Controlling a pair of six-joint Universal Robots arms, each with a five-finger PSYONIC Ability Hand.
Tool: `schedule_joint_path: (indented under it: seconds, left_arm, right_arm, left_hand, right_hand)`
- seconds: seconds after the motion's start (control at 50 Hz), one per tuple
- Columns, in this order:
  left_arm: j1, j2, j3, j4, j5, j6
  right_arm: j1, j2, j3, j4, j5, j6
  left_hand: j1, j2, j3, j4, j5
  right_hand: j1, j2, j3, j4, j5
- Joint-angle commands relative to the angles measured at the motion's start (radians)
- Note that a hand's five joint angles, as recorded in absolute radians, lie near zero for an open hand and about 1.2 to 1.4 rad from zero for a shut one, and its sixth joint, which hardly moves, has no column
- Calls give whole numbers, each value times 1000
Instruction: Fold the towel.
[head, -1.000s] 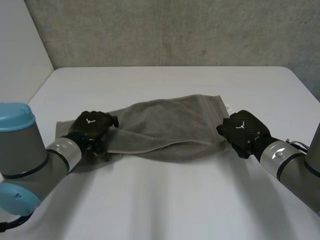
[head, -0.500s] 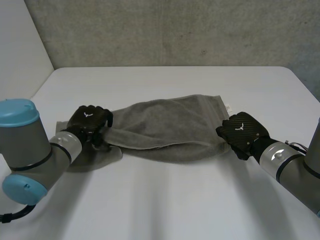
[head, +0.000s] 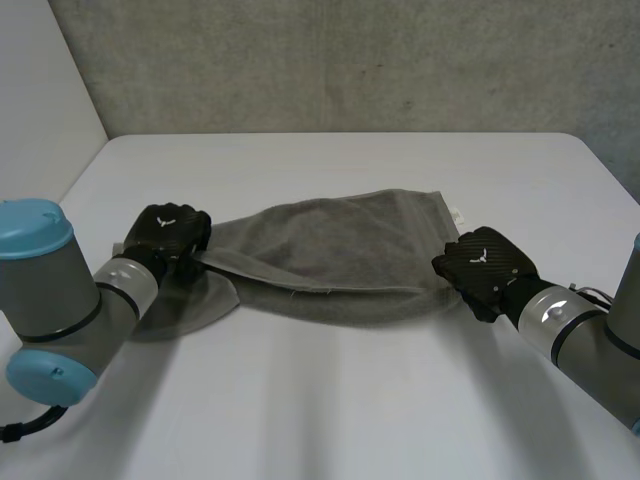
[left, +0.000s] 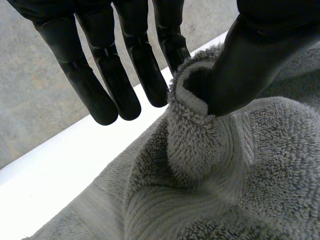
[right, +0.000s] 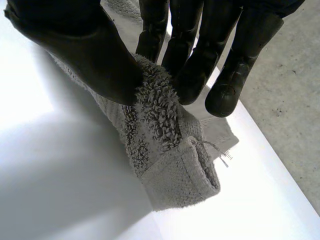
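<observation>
Since the earlier frames, the left hand (head: 170, 233) is being drawn back and outward, toward the left side of the table (head: 330, 400). The towel (head: 330, 255) is being stretched longer between the two hands, while the right hand (head: 485, 265) is being kept almost in place.

In the left wrist view, a bunched edge of the towel is being pinched between the thumb and one finger, with the other fingers left straight. In the right wrist view, a thick fold near the towel's corner is being clamped between thumb and fingers.

The towel is being held across the middle of the table, partly doubled, with a loose flap sagging under the left hand.

The fold is likely being served best by level hands and even tension, so that the edges are being matched. Bare table is being left free both in front and behind. The left edge is near the left hand, so outward pull is being limited there.
</observation>
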Motion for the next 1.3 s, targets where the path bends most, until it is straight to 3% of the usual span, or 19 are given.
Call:
schedule_joint_path:
  seconds: [0.02,0.06,0.18,0.32,0.48,0.58,0.76,0.9,0.94,0.98,1.02,1.14,1.26,1.3]
  left_arm:
    - [9,55,-2,-11,10,3]
    - [13,141,7,-19,13,4]
    - [15,261,27,-56,21,7]
    - [22,314,44,-191,65,8]
    - [45,314,-5,-330,124,25]
    - [96,284,-39,-320,124,28]
    - [121,80,-50,-202,104,109]
    - [131,35,-51,-199,90,122]
    - [131,37,-53,-197,90,119]
    - [131,41,-54,-196,90,119]
    - [130,44,-56,-196,92,119]
    - [125,46,-59,-196,92,117]
    - [119,46,-66,-197,92,117]
    - [119,47,-86,-196,102,117]
  right_arm:
    - [-3,-19,-29,2,40,37]
    - [-5,-90,-64,14,85,101]
    - [-8,-223,-92,39,99,201]
    - [0,-299,-150,250,90,236]
    - [-8,-283,-178,408,87,207]
    - [-6,-226,-178,425,89,178]
    - [-6,-111,-168,412,90,163]
    - [0,-80,-156,384,90,158]
    - [-1,-79,-155,381,90,158]
    - [-1,-77,-150,373,90,158]
    - [-1,-77,-146,367,90,158]
    - [0,-74,-133,352,90,158]
    - [0,-73,-130,346,90,156]
    - [0,-71,-130,344,90,156]
  left_hand:
    - [52,42,27,40,39]
    - [52,42,27,40,39]
    - [52,42,27,40,39]
    - [52,42,27,40,39]
    - [52,42,27,40,39]
    - [52,42,27,40,39]
    - [52,42,27,40,39]
    - [52,42,27,40,39]
    - [20,11,-5,9,7]
    - [-307,-317,-332,-319,-320]
    - [-405,-414,-429,-416,-418]
    - [-435,-445,-460,-447,-448]
    - [-376,-386,-401,-388,-389]
    - [50,40,25,38,37]
  right_hand:
    - [81,96,61,59,77]
    - [81,96,61,59,77]
    - [81,96,61,59,77]
    - [81,96,61,59,77]
    - [81,96,61,59,77]
    - [81,96,61,59,77]
    - [81,96,61,59,77]
    - [81,96,61,59,77]
    - [81,96,61,59,77]
    - [81,96,61,59,77]
    - [81,96,61,59,77]
    - [81,96,61,59,77]
    - [81,96,61,59,77]
    - [81,96,61,59,77]
